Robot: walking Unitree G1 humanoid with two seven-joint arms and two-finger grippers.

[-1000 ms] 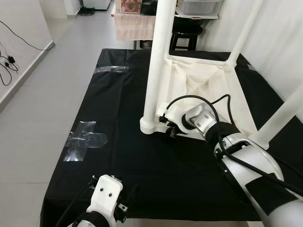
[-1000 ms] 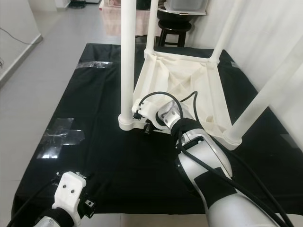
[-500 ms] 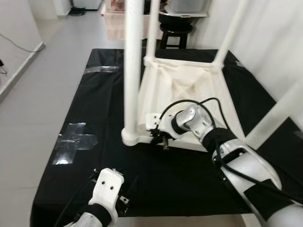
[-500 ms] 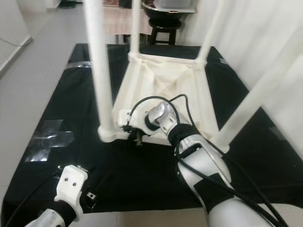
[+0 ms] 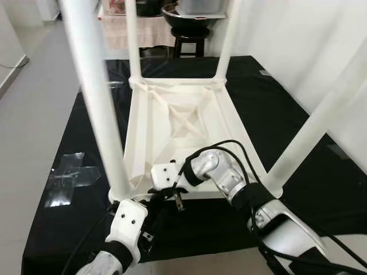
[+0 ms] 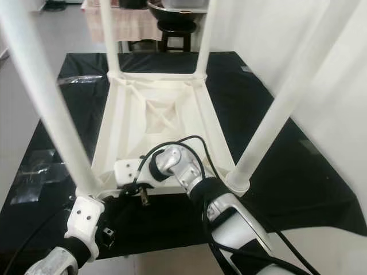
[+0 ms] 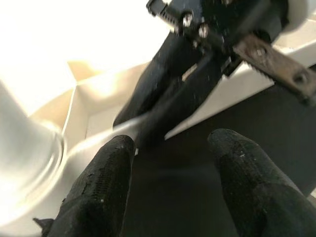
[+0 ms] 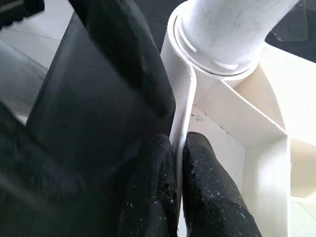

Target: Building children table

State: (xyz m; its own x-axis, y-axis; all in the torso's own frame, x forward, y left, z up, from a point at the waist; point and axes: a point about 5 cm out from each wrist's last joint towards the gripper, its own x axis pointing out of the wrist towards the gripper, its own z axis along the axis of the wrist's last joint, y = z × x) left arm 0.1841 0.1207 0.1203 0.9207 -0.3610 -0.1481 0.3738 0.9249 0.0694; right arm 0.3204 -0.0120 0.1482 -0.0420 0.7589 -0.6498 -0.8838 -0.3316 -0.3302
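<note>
White moulded plastic, the upturned children's table (image 5: 183, 123) is lying top-down on a black sheet over a work table, its four round legs standing up. The near left leg (image 5: 94, 97) is rising from its corner socket just ahead of the robot.

The right silver arm is reaching across and down from the right, elbow bent, wrist turned toward the table's near rim. The right pincer (image 8: 178, 148) is clenched on that thin white rim (image 8: 183, 106), one black finger on each side of it, close beside the near left leg's socket.

The left arm is held low at the near edge of the sheet, its white wrist block (image 5: 129, 220) pointing forward. The left pincer (image 7: 170, 163) is released, its two black fingertips (image 7: 106, 170) set apart over the sheet, just short of the right pincer and the rim.

Clear tape patches (image 5: 69, 172) are sticking to the sheet on the work table. Beyond the table, a dark stool (image 5: 188, 43) is standing against a white wall (image 5: 287, 40).
</note>
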